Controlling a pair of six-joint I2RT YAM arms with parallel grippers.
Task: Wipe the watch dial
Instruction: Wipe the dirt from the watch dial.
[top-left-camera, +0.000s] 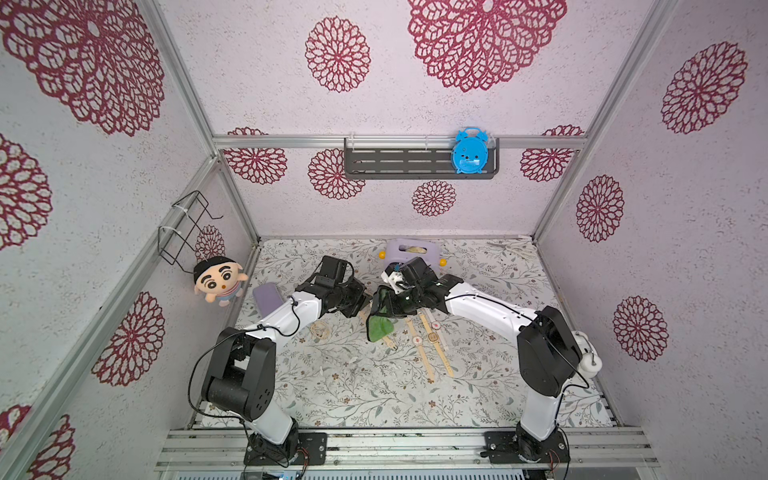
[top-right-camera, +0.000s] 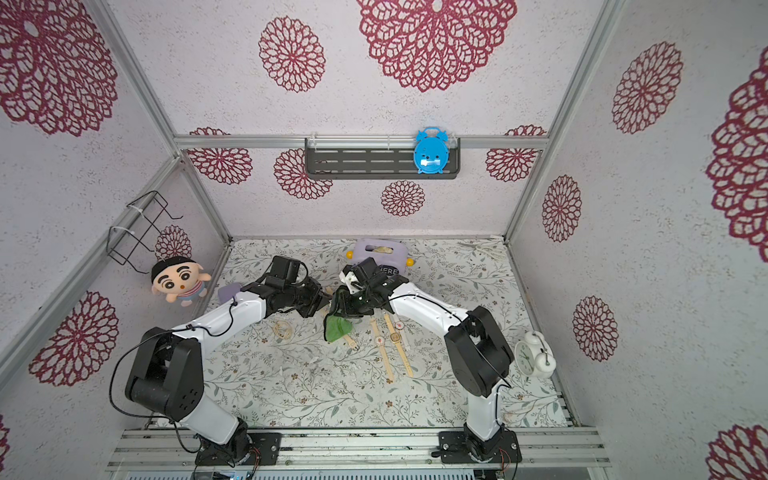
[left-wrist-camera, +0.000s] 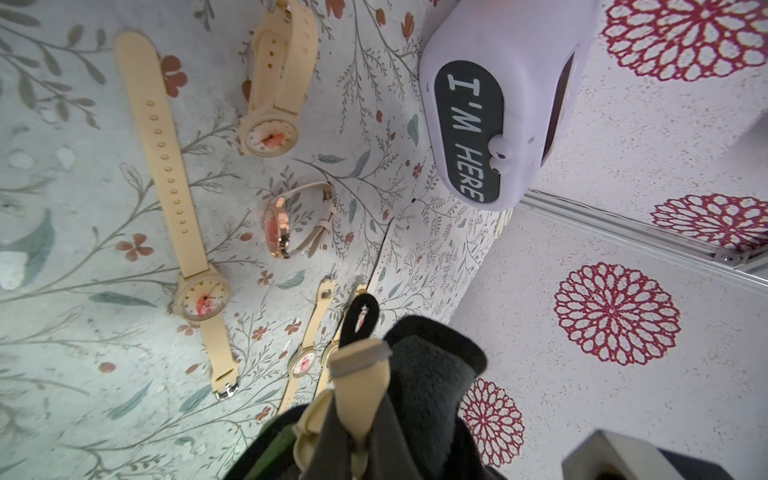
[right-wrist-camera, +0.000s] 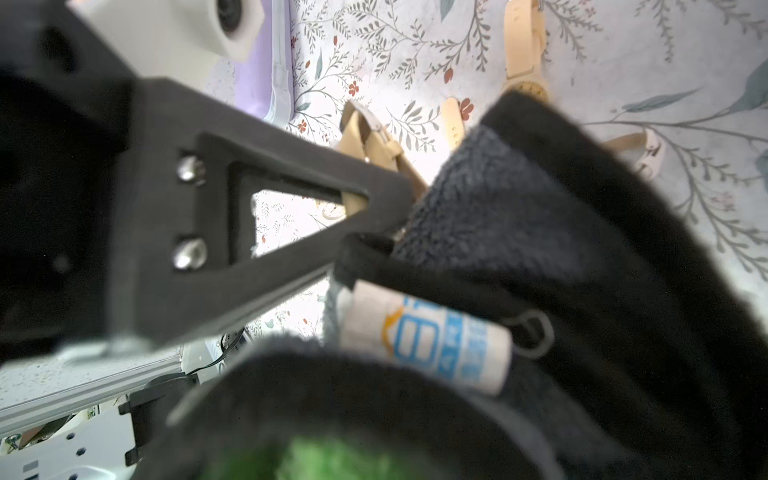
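Surface (top-left-camera: 374, 399): floral, cluttered. Landmark is the purple box (top-left-camera: 409, 249) at the back. Both arms meet just in front of the box. Cloth (top-left-camera: 380, 328): dark fleece with a green tail, bunched in the right hand (top-left-camera: 379, 305), which is clamped on it. The tail hangs on the side away from the box. Watch (left-wrist-camera: 360, 374): off the surface, in front of the box, pinched by its beige strap (right-wrist-camera: 365, 141) in the left hand (top-left-camera: 365, 300), whose fingers are closed on it. The cloth sits right against the watch. In the left wrist view the fleece wraps the lower strap, and the dial itself is hidden, so I cannot tell whether the cloth is on the glass. Spare watches (left-wrist-camera: 203, 297) lie beside and in front of the hands, farther from the box, untouched. Handling, my judgement: the watch is light, with a floppy, slightly grippy rubber-like strap and a hard, smooth case and glass that would scratch or slip under a hard pinch. Best held on the strap close to the case, so the dial does not swing away under the wipe. The cloth is soft and shapeless, and needs a tight bunch.
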